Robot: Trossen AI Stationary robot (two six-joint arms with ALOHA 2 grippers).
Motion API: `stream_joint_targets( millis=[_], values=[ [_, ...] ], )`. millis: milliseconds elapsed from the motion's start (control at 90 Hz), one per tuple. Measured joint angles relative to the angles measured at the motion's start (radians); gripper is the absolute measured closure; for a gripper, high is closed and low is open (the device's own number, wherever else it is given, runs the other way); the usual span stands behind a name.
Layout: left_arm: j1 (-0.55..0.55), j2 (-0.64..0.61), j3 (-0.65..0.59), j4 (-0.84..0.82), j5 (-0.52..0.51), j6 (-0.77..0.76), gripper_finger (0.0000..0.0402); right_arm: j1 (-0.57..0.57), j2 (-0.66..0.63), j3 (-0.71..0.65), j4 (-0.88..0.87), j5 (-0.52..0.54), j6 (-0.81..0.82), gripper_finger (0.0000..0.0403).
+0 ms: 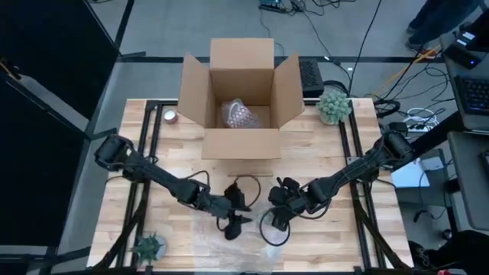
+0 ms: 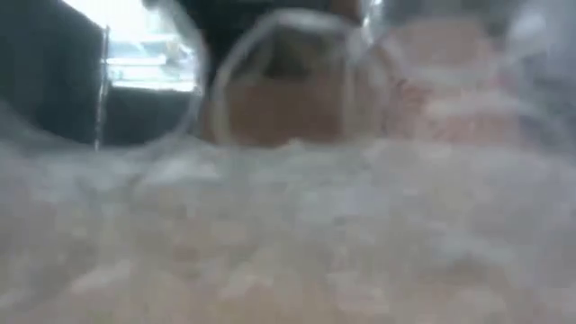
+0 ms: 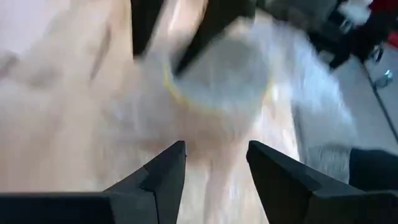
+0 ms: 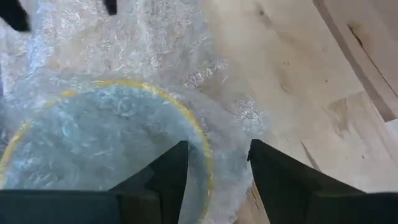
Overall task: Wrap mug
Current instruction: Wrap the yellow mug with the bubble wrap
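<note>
The mug [image 4: 99, 149] is pale grey-blue with a yellow rim. It lies under a sheet of bubble wrap [image 4: 124, 50] on the near middle of the table. My right gripper [image 4: 214, 165] is open, one finger over the mug's mouth and one outside its rim. My left gripper [image 3: 214, 165] is open a little short of the wrapped mug [image 3: 217, 81], with nothing between its fingers. Seen from above, the two grippers, left [image 1: 233, 221] and right [image 1: 276, 215], meet over the wrap [image 1: 221, 248]. In the low view the wrap [image 2: 288, 225] fills the picture. My right gripper comes at the mug's yellow rim [image 4: 202, 146] from above, its fingers on either side of the wrap-covered wall. I cannot tell whether either finger touches the wrap or the mug.
An open cardboard box [image 1: 241, 141] stands at the far middle with a bubble-wrapped object [image 1: 241, 114] inside. A small plant [image 1: 334, 105] sits at the far right, another [image 1: 149, 246] at the near left, and a small round thing [image 1: 170, 116] left of the box.
</note>
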Motion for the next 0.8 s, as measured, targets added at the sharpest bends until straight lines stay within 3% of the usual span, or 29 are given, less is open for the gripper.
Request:
stream_joint_targets(
  millis=[178, 389, 800],
  values=[
    [-0.042, 0.118, -0.001, 0.02, -0.026, -0.035, 0.0238, 0.005, 0.0, 0.0, 0.006, -0.001, -0.029, 0.0245],
    [-0.018, 0.234, -0.001, 0.099, -0.055, -0.031, 0.0238, 0.041, -0.002, 0.001, 0.019, -0.021, -0.1, 0.0245],
    [0.111, 0.273, 0.001, 0.146, -0.046, 0.025, 0.0238, 0.054, -0.003, 0.002, -0.107, -0.031, -0.099, 0.0245]
  ],
)
